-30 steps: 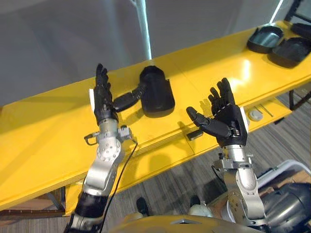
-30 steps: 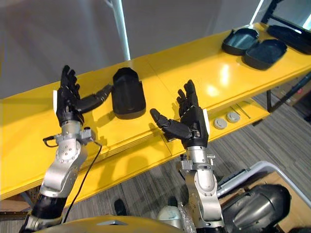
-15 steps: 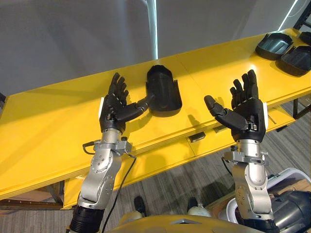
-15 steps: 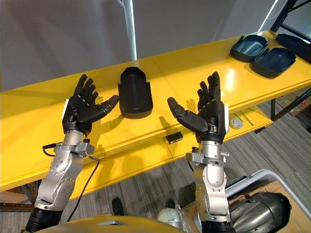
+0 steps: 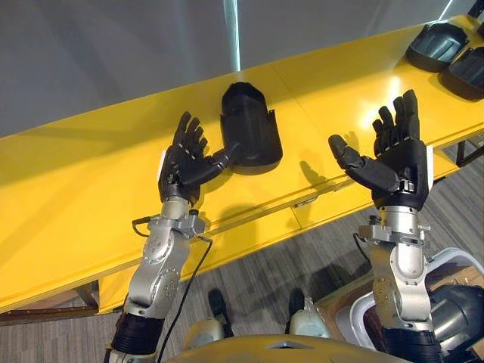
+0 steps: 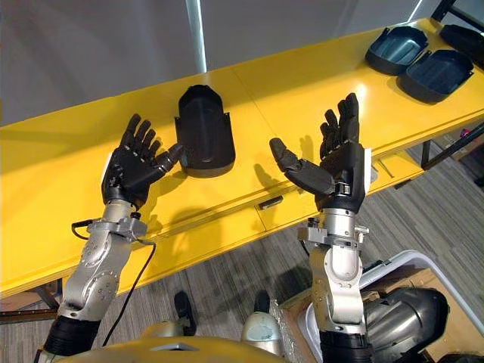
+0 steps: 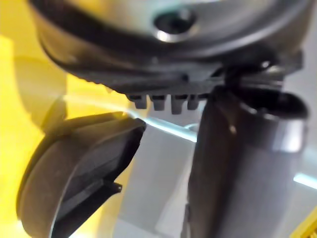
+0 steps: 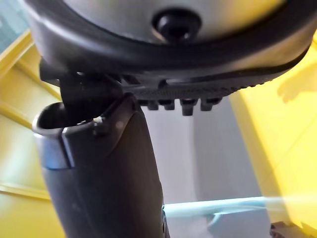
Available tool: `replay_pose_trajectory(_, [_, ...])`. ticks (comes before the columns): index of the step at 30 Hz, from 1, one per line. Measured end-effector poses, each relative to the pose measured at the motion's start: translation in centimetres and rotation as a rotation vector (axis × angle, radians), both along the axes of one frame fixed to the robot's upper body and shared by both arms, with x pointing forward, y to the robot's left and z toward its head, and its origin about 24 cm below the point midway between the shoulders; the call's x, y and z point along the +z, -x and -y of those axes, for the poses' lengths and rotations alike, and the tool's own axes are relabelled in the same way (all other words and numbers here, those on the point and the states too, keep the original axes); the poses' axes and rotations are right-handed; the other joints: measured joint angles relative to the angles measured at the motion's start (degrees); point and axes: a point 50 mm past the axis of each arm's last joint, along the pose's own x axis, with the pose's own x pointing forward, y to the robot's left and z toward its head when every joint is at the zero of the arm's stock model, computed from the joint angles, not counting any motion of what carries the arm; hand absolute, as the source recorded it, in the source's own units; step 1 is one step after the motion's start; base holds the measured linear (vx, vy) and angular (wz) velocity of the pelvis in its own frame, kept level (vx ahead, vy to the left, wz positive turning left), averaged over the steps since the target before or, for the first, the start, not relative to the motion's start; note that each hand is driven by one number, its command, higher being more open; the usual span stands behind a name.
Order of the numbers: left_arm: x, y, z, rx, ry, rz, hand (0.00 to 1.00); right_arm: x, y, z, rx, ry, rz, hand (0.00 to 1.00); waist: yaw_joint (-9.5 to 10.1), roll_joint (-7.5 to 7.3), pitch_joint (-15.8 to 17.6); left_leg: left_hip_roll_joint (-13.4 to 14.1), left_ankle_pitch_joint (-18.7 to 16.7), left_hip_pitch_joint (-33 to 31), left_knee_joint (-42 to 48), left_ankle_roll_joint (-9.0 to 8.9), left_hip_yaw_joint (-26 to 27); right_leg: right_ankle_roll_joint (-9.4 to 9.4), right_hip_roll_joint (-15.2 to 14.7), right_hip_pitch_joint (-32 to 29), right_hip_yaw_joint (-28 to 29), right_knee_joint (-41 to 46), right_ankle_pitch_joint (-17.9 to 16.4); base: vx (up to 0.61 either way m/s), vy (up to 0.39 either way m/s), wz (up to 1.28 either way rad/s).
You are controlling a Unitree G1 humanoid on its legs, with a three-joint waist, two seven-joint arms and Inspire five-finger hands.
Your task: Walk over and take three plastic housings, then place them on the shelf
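A black plastic housing point(image 5: 248, 130) lies hollow side up on the yellow shelf board point(image 5: 91, 189), near its far edge. My left hand point(image 5: 184, 160) is raised just left of it, fingers straight and spread, thumb pointing at the housing's near left corner without gripping it. The same housing point(image 7: 74, 168) shows past the thumb in the left wrist view. My right hand point(image 5: 393, 162) is held up open over the board's front edge, well right of the housing, holding nothing. Two more black housings point(image 6: 414, 59) lie hollow side up at the far right end.
The yellow board runs across the view with a grey wall point(image 5: 113, 53) behind it and a lower yellow ledge point(image 5: 249, 227) along its front. Grey carpet floor point(image 5: 302, 265) lies below. A white bin rim point(image 5: 454, 261) shows at the lower right.
The camera has shifted, so the whole scene sits slightly differently. Both hands stay raised and open; the left thumb remains beside the housing's corner.
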Motion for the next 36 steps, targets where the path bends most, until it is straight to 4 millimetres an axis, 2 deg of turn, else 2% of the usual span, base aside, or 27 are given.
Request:
replay_pose_trajectory(9, [-0.1,-0.5,0.5,-0.053,0.025,-0.002,1.0,0.0,0.0,0.1,0.0,0.004,0.001,1.0,-0.67,0.58,0.71,0.02,-0.11,0.32,-0.02,-0.09,1.21,-0.25,-0.09,-0.82,1.32,0.54,-0.23,-0.01,0.003,-0.07])
replay_pose_trajectory(17, [0.1,-0.8,1.8,-0.139,0.052,0.006,1.0,-0.1,0.1,0.1,0.011,0.011,-0.004,1.0,-1.48,0.56,0.73,0.0,-0.06,0.32,-0.01,-0.01,1.46,0.07,-0.12,-0.95,1.54,0.57,0.02,0.0,0.0,0.0])
replay_pose_trajectory(33, [0.1,-1.1,3.8,-0.286,0.123,-0.005,1.0,-0.1,0.1,0.0,0.026,0.019,-0.005,1.0,-1.7,0.73,0.86,0.0,-0.12,0.39,-0.01,-0.03,1.93,0.08,-0.12,-1.1,1.68,0.6,0.03,0.0,0.0,0.0])
replay_pose_trajectory(36, [0.0,-1.6,4.0,-0.309,0.152,-0.022,1.0,-0.2,0.1,-0.1,0.031,0.02,-0.006,1.0,-1.7,0.72,0.87,-0.01,-0.12,0.4,-0.01,-0.03,1.98,0.08,-0.13,-1.1,1.69,0.63,0.03,0.0,0.0,0.0])
